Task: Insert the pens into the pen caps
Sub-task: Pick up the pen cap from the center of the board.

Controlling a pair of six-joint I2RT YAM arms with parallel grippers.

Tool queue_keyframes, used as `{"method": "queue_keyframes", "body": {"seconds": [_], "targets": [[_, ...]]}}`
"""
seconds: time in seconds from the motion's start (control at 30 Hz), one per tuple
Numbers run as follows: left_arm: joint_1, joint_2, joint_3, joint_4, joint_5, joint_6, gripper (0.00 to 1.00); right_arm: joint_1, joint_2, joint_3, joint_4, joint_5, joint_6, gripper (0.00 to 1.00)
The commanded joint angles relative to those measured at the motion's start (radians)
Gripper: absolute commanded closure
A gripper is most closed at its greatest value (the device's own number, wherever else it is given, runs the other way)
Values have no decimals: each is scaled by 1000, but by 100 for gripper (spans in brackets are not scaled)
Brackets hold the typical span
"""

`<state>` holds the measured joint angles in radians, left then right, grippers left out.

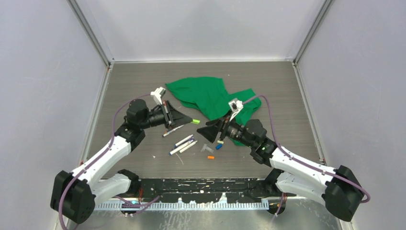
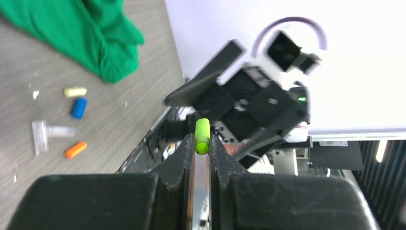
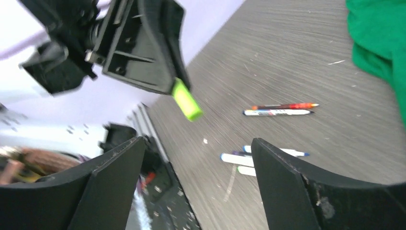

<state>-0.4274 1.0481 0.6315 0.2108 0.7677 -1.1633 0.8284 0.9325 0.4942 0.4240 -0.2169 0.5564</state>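
Note:
My left gripper [image 1: 189, 119] is shut on a lime green cap [image 2: 202, 135] that sticks out past the fingertips. The same green cap [image 3: 186, 99] shows in the right wrist view, above and between my right gripper's fingers. My right gripper [image 1: 205, 130] is open and empty, a short way in front of that cap. Several loose pens [image 1: 183, 143] lie on the table between the arms. A yellow cap [image 2: 75, 91], a blue cap [image 2: 79, 108], a clear cap [image 2: 50, 132] and an orange cap [image 2: 75, 149] lie on the table.
A crumpled green cloth [image 1: 210, 96] lies behind both grippers in the middle of the table. Two more pens [image 3: 277, 112] lie side by side farther out. White walls enclose the table on three sides.

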Motion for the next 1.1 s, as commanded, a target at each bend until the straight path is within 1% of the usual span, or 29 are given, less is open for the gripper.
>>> {"method": "queue_keyframes", "body": {"seconds": [0.0, 0.13, 0.17, 0.23, 0.33, 0.47, 0.6, 0.8, 0.9, 1.07], "targets": [[5, -83, 0, 168, -98, -49, 94, -58, 46, -104, 526, -79, 413, 16], [5, -106, 4, 173, -89, -63, 94, -92, 129, -137, 788, -137, 558, 27], [5, -106, 5, 172, -79, -66, 94, -100, 149, -136, 837, -158, 586, 30], [5, -105, 3, 178, -63, -75, 93, -104, 181, -125, 884, -177, 615, 35], [4, -104, -1, 213, -36, -93, 93, -103, 194, -110, 872, -187, 599, 36], [3, -116, -3, 223, -35, -98, 93, -103, 183, -67, 752, -196, 542, 38], [-5, -114, 2, 245, -16, -100, 92, -104, 176, -41, 698, -196, 501, 42], [-24, -96, -9, 321, -8, -134, 92, -102, 200, -10, 719, -198, 488, 55], [-28, -93, -10, 332, -11, -139, 92, -101, 207, -8, 737, -199, 489, 62], [-33, -90, -12, 338, -11, -142, 92, -97, 212, -1, 736, -199, 480, 63]]}}
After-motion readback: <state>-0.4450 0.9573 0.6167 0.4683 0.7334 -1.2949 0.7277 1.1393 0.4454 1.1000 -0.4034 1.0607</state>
